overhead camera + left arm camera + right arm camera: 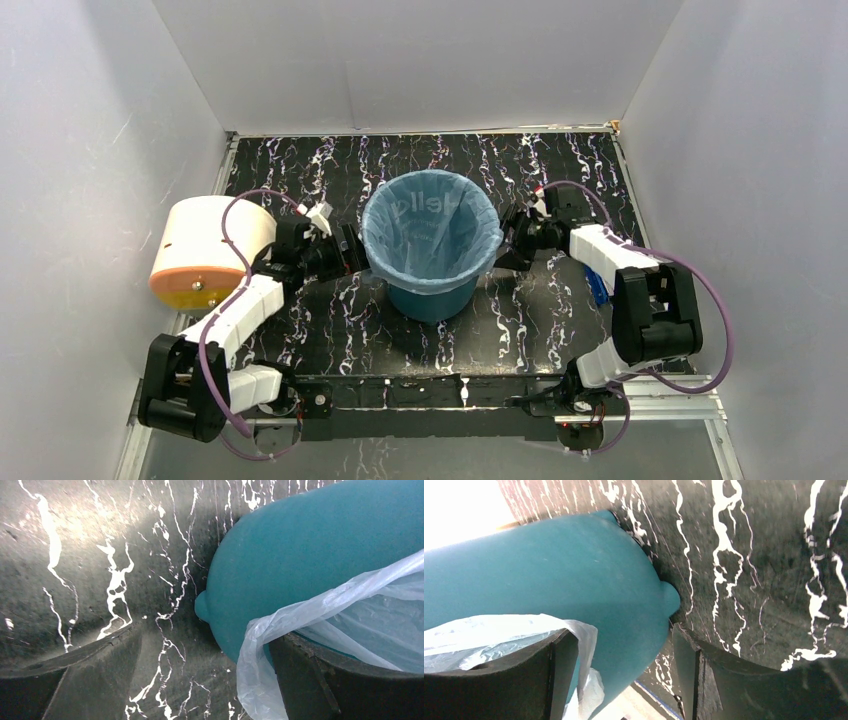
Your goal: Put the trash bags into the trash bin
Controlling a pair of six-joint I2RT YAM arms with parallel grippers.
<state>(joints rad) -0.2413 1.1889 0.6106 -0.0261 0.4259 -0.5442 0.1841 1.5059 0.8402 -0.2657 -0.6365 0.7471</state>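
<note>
Trash bin [432, 296]: teal bucket, upright on the black marbled table [345, 335].
Trash bag [430, 235]: light-blue film, it sits inside the bin as a liner, its edge folded out over the bin's rim.
Left gripper [206, 634]: at the bin's left side, jaws wide apart, clamping nothing; the bag's edge hangs against one finger [325, 680].
Right gripper [624, 635]: at the bin's right side, jaws also wide apart, no grip; the bag's edge lies over one finger [524, 680].
Cream cylinder [205, 235]: left of the bin, orange end facing the near side.
</note>
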